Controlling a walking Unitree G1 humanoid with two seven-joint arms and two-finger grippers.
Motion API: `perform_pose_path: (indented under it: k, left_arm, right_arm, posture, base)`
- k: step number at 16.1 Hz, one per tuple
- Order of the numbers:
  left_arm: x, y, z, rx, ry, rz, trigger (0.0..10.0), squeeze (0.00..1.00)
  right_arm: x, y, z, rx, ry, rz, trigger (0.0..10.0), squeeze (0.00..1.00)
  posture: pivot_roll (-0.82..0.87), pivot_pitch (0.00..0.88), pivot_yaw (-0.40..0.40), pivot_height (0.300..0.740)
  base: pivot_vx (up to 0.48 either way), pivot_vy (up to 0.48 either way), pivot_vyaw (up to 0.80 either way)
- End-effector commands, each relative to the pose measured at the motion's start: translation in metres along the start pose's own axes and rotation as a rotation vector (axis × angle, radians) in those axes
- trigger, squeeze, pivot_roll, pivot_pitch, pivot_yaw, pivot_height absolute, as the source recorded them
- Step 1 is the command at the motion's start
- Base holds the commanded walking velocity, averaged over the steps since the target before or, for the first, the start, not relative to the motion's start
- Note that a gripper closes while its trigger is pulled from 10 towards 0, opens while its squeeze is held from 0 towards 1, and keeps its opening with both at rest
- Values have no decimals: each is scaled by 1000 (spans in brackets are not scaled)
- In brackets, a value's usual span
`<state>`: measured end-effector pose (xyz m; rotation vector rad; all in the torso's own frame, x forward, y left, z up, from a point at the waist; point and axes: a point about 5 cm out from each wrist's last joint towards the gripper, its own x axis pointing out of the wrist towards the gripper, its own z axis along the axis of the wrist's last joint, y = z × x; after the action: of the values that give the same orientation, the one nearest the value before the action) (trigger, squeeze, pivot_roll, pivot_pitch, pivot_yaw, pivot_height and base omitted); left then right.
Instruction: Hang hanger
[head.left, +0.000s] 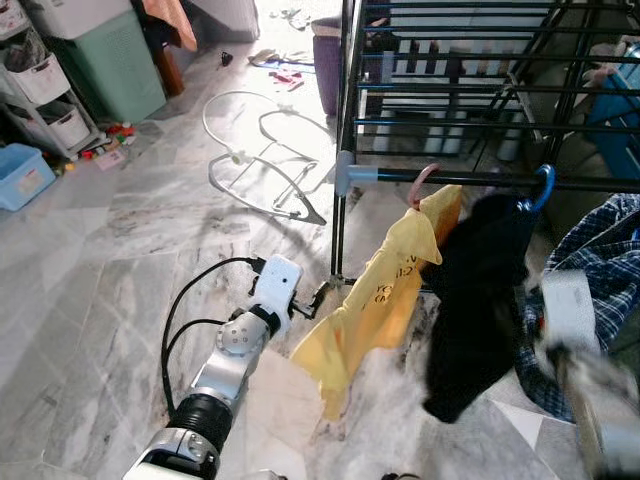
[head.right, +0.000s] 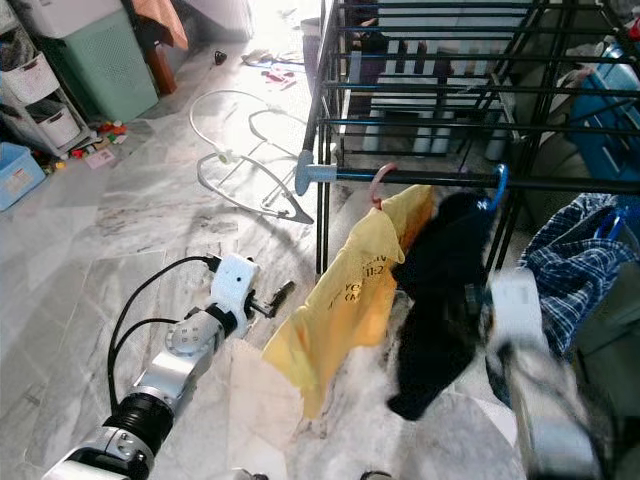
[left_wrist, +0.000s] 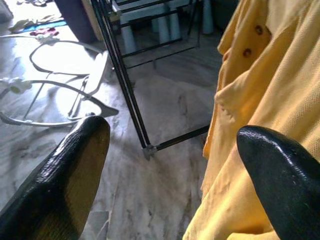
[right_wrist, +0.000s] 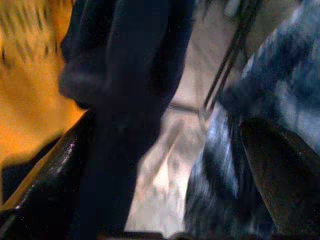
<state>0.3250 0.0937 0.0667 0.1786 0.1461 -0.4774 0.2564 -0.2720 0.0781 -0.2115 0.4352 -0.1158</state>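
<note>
A black drying rack (head.left: 345, 120) carries a yellow shirt (head.left: 385, 285) on a pink hanger (head.left: 421, 183) and a black garment (head.left: 480, 300) on a blue hanger (head.left: 541, 190). The left gripper (left_wrist: 172, 150), fingers spread and empty, sits just beside the shirt's hem. The right gripper (right_wrist: 165, 150), blurred, fingers parted, faces the black garment and plaid cloth (head.left: 600, 270). The hangers look light and stiff; the hook's neck is probably the best place to grip.

The left claw (left_wrist: 170, 175) is held low and forward, fingers spread; the right claw (right_wrist: 170, 165), blurred, gapes too.
</note>
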Motion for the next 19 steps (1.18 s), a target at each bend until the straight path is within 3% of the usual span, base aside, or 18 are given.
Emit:
perform_pose_path:
  k: [1, 4, 7, 10, 14, 15, 16, 17, 19]
  left_arm:
    - [0, 1, -2, 4, 11, 4, 10000, 0]
    - [1, 0, -1, 13, 4, -22, 10000, 0]
    - [3, -4, 0, 18, 5, -37, 10000, 0]
    - [3, -6, 0, 18, 4, -42, 10000, 0]
    - [0, -4, -3, 17, 13, -33, 10000, 0]
    - [0, -3, -4, 18, 14, -31, 10000, 0]
    - [-1, -2, -4, 19, 15, -28, 10000, 0]
    - [-3, 0, -5, 21, 17, -21, 10000, 0]
    - [-4, 2, -6, 22, 19, -15, 10000, 0]
  right_arm:
    - [-6, 3, 3, 12, -11, 7, 10000, 0]
    - [-24, 3, 0, -17, -5, -14, 10000, 0]
    - [-26, -13, 39, 30, -143, -114, 10000, 0]
    - [-16, -19, 56, 3, -167, -116, 10000, 0]
    - [18, -22, 44, 0, -101, -81, 10000, 0]
    - [22, -21, 40, -1, -95, -51, 3020, 0]
    - [24, -19, 35, 16, -88, -22, 0, 0]
    - [27, -19, 27, 53, -66, 5, 0, 0]
    - [30, -22, 21, 14, -40, 11, 0, 0]
  posture:
    - [33, 76, 33, 740]
    - [17, 79, 49, 740]
    - [4, 74, 58, 740]
    - [8, 72, 55, 740]
    - [34, 82, 39, 740]
    - [41, 84, 38, 740]
    - [46, 85, 37, 740]
    - [54, 88, 34, 740]
    - [56, 89, 33, 740]
  base:
    - [0, 0, 0]
    - [0, 0, 0]
    - [0, 0, 0]
    - [0, 0, 0]
    - [0, 0, 0]
    - [0, 0, 0]
    - [0, 0, 0]
    - [0, 0, 0]
    - [0, 0, 0]
